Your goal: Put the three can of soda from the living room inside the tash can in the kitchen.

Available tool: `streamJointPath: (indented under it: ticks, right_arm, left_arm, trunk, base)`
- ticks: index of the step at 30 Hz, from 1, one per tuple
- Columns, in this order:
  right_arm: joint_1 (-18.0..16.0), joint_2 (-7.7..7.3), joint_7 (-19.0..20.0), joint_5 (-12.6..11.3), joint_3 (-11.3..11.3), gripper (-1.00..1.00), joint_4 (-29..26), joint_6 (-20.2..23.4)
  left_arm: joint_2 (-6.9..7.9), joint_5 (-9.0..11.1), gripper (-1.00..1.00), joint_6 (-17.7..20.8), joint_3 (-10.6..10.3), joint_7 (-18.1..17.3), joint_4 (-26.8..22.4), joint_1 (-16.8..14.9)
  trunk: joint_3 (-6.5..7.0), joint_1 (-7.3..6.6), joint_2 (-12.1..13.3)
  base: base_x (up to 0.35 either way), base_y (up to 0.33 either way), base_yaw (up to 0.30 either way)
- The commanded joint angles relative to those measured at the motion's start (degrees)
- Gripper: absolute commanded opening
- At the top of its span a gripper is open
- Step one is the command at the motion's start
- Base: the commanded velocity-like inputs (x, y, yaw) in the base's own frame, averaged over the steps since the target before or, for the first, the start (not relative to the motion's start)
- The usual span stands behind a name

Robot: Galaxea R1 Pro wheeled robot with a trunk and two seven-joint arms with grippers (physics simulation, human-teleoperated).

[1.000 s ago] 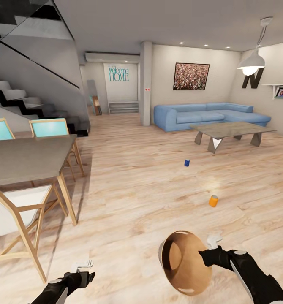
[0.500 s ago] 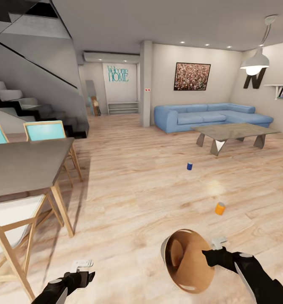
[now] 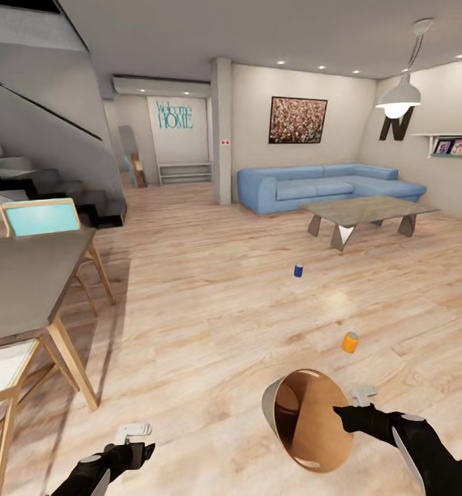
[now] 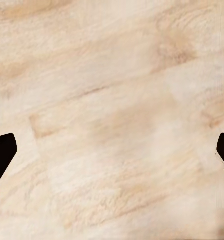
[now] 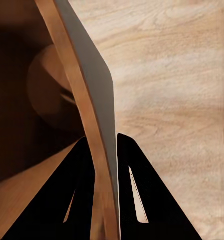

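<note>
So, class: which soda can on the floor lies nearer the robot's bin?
The orange can, just beyond the bin; the blue can stands farther off.

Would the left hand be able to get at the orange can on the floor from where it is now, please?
Probably not yet. The left hand is open and empty, low at the robot's left, while the orange can stands well ahead and to the right on bare floor, with the bin held by the right hand nearer to it.

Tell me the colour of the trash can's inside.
Tan-brown inside the trash can, grey outside; the head view shows it best, held by the right gripper.
</note>
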Motion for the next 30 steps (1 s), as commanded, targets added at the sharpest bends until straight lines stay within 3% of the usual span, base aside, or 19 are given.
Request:
streamJointPath:
  ticks: [1, 21, 30]
  right_arm:
    - [-0.03, 0.01, 0.44, -0.90, -0.08, -1.00, -0.07, 0.22]
    - [-0.03, 0.02, 0.66, -0.98, -0.23, -1.00, -0.07, 0.07]
    - [-0.03, 0.09, 0.66, -0.93, -2.45, -1.00, -0.07, 0.06]
  left_arm:
    - [0.00, 0.00, 1.00, 0.00, -0.01, 0.01, 0.01, 0.00]
    - [0.00, 0.00, 1.00, -0.01, 0.31, 0.02, 0.00, 0.00]
    - [0.00, 0.00, 1.00, -0.06, 0.40, -0.04, 0.00, 0.00]
  trunk:
    - [-0.03, 0.00, 0.00]
    - [-0.70, 0.00, 0.00]
    - [-1.08, 0.00, 0.00]
  base:
    - [0.226, 0.000, -0.214]
    - [0.153, 0.000, -0.119]
    - [0.011, 0.000, -0.205]
